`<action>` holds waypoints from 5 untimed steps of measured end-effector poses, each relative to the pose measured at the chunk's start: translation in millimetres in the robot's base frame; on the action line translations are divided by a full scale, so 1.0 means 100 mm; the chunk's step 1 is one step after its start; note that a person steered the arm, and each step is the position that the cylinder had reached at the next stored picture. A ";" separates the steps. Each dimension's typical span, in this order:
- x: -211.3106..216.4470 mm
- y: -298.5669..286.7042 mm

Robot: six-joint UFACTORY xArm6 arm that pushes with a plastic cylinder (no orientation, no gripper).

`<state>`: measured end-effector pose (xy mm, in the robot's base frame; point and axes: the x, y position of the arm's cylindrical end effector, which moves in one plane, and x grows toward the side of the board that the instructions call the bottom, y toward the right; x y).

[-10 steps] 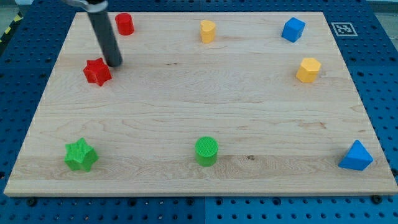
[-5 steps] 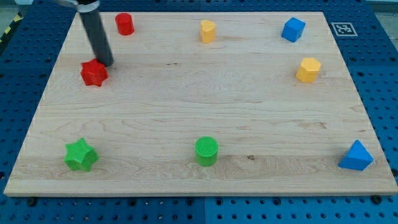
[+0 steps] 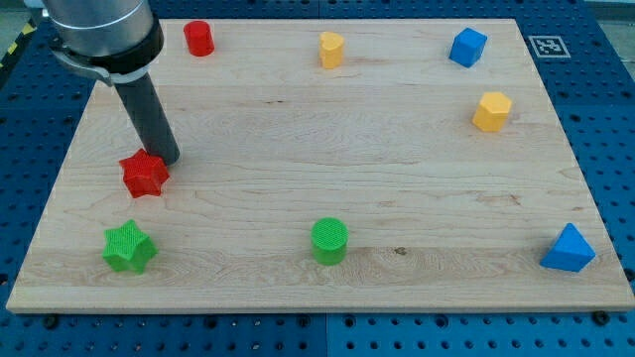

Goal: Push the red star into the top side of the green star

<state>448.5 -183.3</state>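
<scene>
1. my tip (image 3: 167,159) rests on the table (image 3: 317,169) at the view's left, touching the upper right edge of the red star (image 3: 145,176).
2. the red star lies just to the lower left of my tip, near the table's left edge, about midway between the view's top and bottom.
3. the green star (image 3: 129,247) sits below the red star, toward the view's bottom left; the two stars are near each other but apart, with a strip of bare wood between them. the red star is slightly to the right of the green star's centre.
4. hand state: the arm carries only a straight dark rod, so there is nothing to spread or press together; it pinches nothing.
5. the rod slants up and to the view's left from my tip to a wide grey collar at the top left corner.
6. other blocks, all well apart from my tip: red cylinder (image 3: 198,38) at the top left; yellow block (image 3: 331,49) at top centre, shape unclear; blue cube (image 3: 467,47) at top right; yellow hexagonal block (image 3: 492,111) below it; green cylinder (image 3: 329,241) at bottom centre; blue triangular block (image 3: 569,249) at bottom right.
</scene>
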 end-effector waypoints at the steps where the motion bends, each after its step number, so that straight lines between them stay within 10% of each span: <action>1: -0.11 -0.24; 3: 0.45 -0.33; 5: 0.07 -0.39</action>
